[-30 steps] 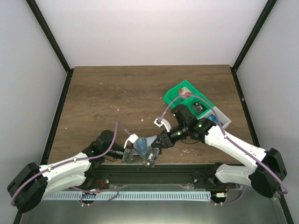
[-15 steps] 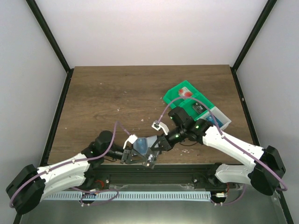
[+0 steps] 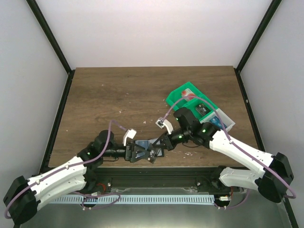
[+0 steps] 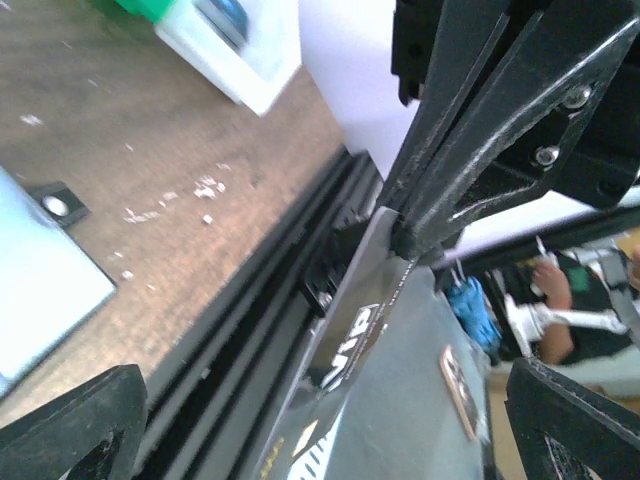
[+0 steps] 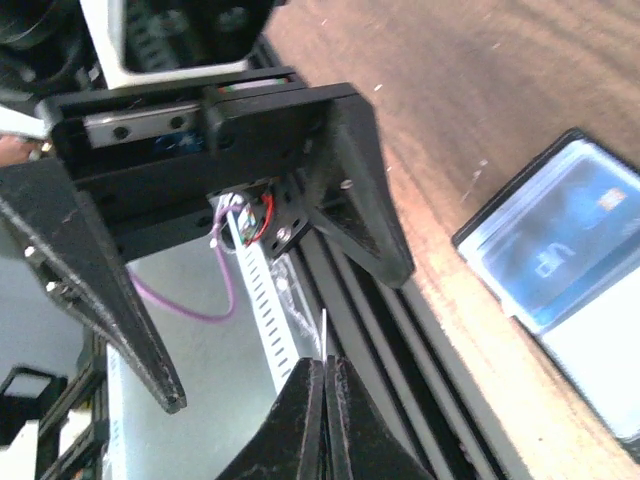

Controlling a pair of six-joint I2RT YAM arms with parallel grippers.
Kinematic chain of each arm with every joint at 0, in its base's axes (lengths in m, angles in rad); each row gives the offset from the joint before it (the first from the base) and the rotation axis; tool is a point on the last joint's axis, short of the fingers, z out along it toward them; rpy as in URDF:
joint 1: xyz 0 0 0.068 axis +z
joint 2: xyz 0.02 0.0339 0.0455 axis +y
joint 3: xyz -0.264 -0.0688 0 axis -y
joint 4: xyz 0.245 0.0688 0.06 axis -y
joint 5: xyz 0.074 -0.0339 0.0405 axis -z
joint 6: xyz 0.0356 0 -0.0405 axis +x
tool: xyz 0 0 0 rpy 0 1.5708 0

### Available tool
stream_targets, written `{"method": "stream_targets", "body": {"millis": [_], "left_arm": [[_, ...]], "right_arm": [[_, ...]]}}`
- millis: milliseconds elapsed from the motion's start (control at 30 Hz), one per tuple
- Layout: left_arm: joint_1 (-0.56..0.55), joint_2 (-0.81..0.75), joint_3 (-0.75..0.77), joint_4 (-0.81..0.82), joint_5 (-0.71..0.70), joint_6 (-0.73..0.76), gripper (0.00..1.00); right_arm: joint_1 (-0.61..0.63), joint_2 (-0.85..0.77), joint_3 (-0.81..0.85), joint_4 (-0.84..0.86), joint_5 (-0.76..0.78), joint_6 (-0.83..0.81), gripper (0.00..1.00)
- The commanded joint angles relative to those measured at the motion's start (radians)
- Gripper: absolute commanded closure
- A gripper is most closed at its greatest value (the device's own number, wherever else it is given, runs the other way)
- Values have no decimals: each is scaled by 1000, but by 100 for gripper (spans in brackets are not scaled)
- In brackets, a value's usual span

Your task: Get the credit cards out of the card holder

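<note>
In the top external view, the two arms are seen meeting near the 6 o'clock edge of the wooden table [image 3: 118, 95]. The left gripper [image 3: 141, 155] is pointed toward 3 o'clock and the right gripper [image 3: 159, 149] toward 8 o'clock, with their tips close together. The card holder [image 3: 142, 143] is laid open on the table just at 12 o'clock of the left gripper, with its pale blue inside turned up. A green tray [image 3: 183, 92] and a clear-white tray [image 3: 225, 122] are set side by side at 2 o'clock, well apart from the holder. What the right gripper holds cannot be made out here.

In the left wrist view, the left gripper [image 4: 320, 420] is shown spread wide, one finger at each lower corner. The right gripper [image 4: 405, 235] is brought in from 1 o'clock with its fingers pinched on the upper edge of a dark grey-blue credit card [image 4: 400, 390]. The card is held tilted between the left fingers and apart from both. The card holder [image 4: 40, 280] is seen at 9 o'clock, flat on the wood.

In the right wrist view, the right gripper [image 5: 326, 400] is pressed together at 6 o'clock, and the credit card [image 5: 323, 335] is seen edge-on as a thin pale line rising from it. The left gripper [image 5: 285, 335] is spread around that line. The card holder [image 5: 500, 250] is laid open at 3 o'clock, and a dark blue card [image 5: 565, 230] is lodged in it.
</note>
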Motion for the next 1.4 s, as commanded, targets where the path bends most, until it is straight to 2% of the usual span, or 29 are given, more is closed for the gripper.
{"method": "stream_targets", "body": {"millis": [0,233,367,567,700,1000,1367], "left_arm": [[6,-64,56,-177,-214,45,0],[7,-150,65,-239,-372,32,0],[8,-188,40,-216,-397,-9,0],[10,-238,-14,-194,-407,-48,0],[9,-270,-70,-156,-392,-101,0],[9,-346,-114,-154,-392,-127,0],[10,-332,-112,-162,-384,-125,0]], "right_arm": [[-37,-8,2,69,139,75,99],[-163,-26,0,131,388,214,100],[-254,-47,-39,189,509,297,100],[-399,-87,-82,286,588,412,100],[-487,-108,-101,310,712,467,99],[-673,-95,-86,321,802,495,99],[-717,39,-140,423,877,601,100]]}}
